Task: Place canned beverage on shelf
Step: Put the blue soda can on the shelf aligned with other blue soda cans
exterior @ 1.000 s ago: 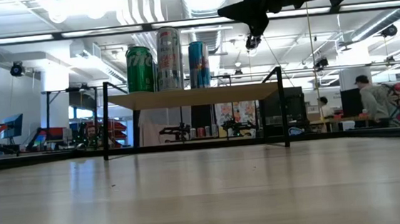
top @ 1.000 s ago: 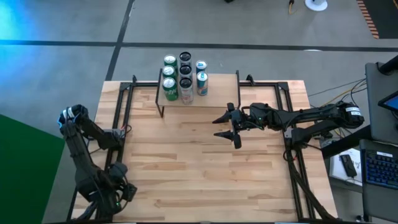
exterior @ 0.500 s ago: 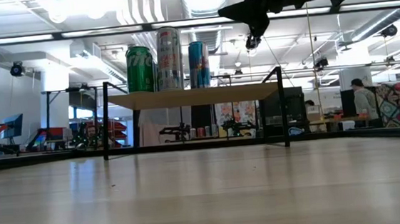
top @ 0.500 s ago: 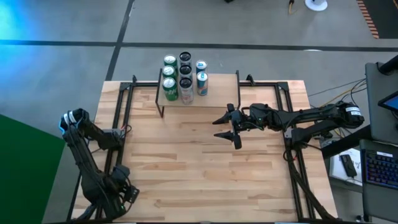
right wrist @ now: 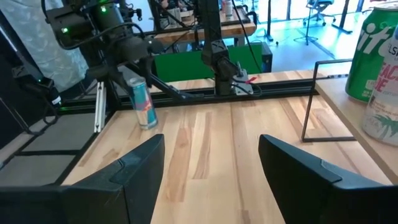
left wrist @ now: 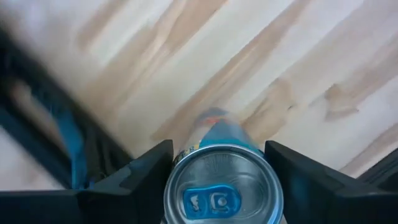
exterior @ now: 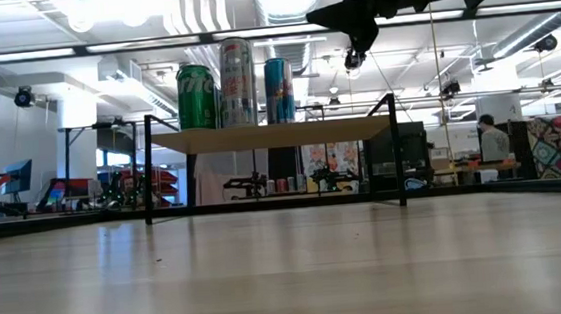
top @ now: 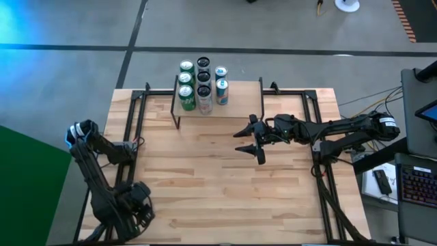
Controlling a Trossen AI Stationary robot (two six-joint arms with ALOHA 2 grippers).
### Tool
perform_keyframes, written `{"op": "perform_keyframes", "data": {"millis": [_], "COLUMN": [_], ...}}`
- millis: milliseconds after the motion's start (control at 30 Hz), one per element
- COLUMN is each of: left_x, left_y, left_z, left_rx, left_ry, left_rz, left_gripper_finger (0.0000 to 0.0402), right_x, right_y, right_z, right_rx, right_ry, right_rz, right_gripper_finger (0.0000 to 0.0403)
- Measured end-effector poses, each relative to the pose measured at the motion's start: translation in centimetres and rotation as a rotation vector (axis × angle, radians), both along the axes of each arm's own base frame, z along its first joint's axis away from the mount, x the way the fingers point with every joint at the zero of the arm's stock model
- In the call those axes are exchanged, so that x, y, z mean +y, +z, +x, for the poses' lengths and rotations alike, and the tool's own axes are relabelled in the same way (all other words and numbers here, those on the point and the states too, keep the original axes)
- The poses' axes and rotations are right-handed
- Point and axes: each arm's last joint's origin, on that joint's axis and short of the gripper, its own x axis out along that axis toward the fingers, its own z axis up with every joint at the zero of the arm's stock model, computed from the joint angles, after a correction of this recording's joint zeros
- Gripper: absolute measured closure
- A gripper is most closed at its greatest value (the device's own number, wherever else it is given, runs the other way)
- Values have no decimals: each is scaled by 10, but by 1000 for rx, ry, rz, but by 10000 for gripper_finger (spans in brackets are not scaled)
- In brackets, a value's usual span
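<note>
A blue and silver can (left wrist: 224, 186) is held just off the wooden table near its near left corner, also seen in the right wrist view (right wrist: 143, 102). My left gripper (top: 134, 210) is over it, pointing down, one finger on each side of it. The shelf (top: 240, 102), a light plank on black wire legs (exterior: 274, 134), stands at the far edge and carries several cans (top: 203, 85) on its left part. My right gripper (top: 239, 140) hangs open and level above the table, a little nearer than the shelf, holding nothing (right wrist: 211, 149). My left gripper has the can between its two fingers, which lie against opposite sides of the can's wall just under the top rim (left wrist: 169, 194). The fingers come from above, pointing down. The can is a little tilted, its base just off the table (right wrist: 148, 126).
Black metal rails (top: 133, 116) run along the table's left and right sides. The middle of the tabletop (top: 218, 184) is bare wood. The shelf's right part is bare plank. A person (exterior: 492, 140) stands far off in the room behind.
My left gripper has sunk a little over the can at the near left corner and has rolled about its own pointing line. My right arm has kept still.
</note>
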Motion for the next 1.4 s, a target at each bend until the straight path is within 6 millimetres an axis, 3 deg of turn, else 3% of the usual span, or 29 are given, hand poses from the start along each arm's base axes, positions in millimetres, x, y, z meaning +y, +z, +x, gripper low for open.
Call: {"op": "perform_keyframes", "data": {"millis": [200, 667, 1000, 1400], "left_x": [5, 37, 55, 79], "left_y": [-3, -3, -1, 3], "left_z": [16, 71, 92, 99], "left_rx": [-136, -141, -174, -153], "left_ry": [-238, -477, -440, -346], "left_rz": [149, 253, 284, 358], "left_gripper_finger": [157, 160, 154, 61], "right_x": [2, 7, 7, 7], "right_y": [0, 0, 0, -2], "right_z": [0, 0, 0, 0], "right_rx": [0, 0, 2, 19], "right_ry": [-11, -12, -20, -20], "right_rz": [1, -1, -2, 1], "right_gripper_finger": [154, 154, 154, 154]}}
